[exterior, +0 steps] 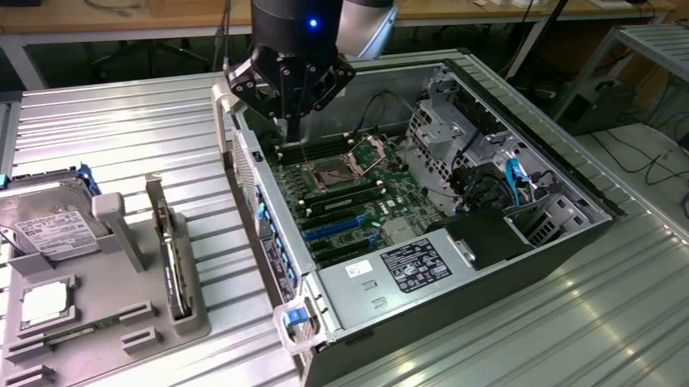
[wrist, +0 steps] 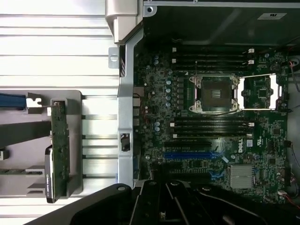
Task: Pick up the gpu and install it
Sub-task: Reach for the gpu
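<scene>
- Gripper (exterior: 290, 127) hangs over the far end of the open computer case (exterior: 431, 339), above the motherboard (exterior: 356, 201) near the memory slots. Fingers closed together, nothing between them.
- The gpu (exterior: 173, 262) is outside the case, on the exterior view's left. It stands on its long edge in a slot of the grey holder (exterior: 108, 322) on the ribbed metal table (exterior: 108, 121).
- Long axis of the gpu: runs from the far side of the holder toward the near side, roughly parallel to the case wall nearest it. The faces point sideways, one toward the case and one toward the hard drive (exterior: 43, 222).
- From the wrist view the gpu (wrist: 58, 150) reads as a thin green board edge with a dark rounded bulge on the face turned away from the case (probably the fan; I cannot see its blades).
- A pale upright strip sits at the far end of the card; I cannot tell for sure that it is the bracket.
- Gripper and gpu are well apart, with the case wall and a strip of bare table between them.
- Inside the case: processor socket (wrist: 215, 93) with its frame swung open, blue expansion slots (wrist: 187, 153) unoccupied.
- Also on the holder: a square processor chip (exterior: 45, 302), lying flat near the drive.
</scene>
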### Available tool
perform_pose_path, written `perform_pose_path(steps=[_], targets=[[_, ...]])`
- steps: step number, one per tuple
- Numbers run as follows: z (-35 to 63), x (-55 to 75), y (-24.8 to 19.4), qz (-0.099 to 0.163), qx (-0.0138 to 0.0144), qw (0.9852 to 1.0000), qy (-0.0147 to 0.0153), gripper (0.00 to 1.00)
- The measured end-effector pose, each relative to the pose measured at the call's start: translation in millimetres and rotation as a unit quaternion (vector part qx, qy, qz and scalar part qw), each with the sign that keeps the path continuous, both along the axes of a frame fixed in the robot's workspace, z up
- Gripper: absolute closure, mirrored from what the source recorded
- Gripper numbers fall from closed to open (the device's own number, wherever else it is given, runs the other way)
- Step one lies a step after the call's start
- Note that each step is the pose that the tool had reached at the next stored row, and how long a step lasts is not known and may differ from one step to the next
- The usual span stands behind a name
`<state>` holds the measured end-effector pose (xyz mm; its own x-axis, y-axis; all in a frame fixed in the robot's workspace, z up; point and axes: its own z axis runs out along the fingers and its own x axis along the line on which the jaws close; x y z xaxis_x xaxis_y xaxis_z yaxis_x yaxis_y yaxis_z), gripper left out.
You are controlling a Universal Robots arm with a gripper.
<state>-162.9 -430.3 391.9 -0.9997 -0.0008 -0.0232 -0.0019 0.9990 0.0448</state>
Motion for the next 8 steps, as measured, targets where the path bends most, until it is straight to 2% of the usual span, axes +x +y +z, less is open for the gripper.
perform_pose_path(steps=[8], targets=[[-0.1,-10.6,-6.5,0.008,0.0,1.0,0.0,0.89]])
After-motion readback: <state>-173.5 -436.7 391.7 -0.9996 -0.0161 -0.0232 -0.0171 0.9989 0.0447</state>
